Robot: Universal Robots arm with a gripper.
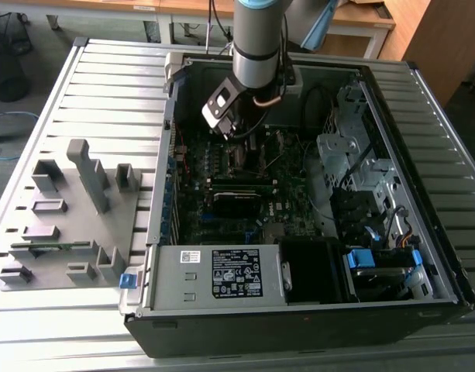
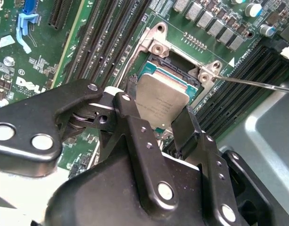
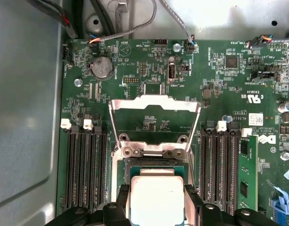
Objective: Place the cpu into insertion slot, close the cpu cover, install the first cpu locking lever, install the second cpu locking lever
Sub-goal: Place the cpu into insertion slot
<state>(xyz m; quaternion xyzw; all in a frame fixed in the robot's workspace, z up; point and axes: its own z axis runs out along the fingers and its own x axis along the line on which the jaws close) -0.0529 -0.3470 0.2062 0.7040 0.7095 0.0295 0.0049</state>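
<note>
The tool (image 3: pixel 157 203) is clamped on the cpu (image 3: pixel 156 197), one finger (image 2: pixel 127 115) on each of two opposite edges; the socket (image 2: pixel 175 66) lies directly under the tool, and I cannot tell whether the chip touches it; just beyond the fingertips the cover (image 3: pixel 153 103) is swung open over the motherboard (image 3: pixel 135 61); black memory slots (image 3: pixel 85 165) run on both sides of the tool.
</note>
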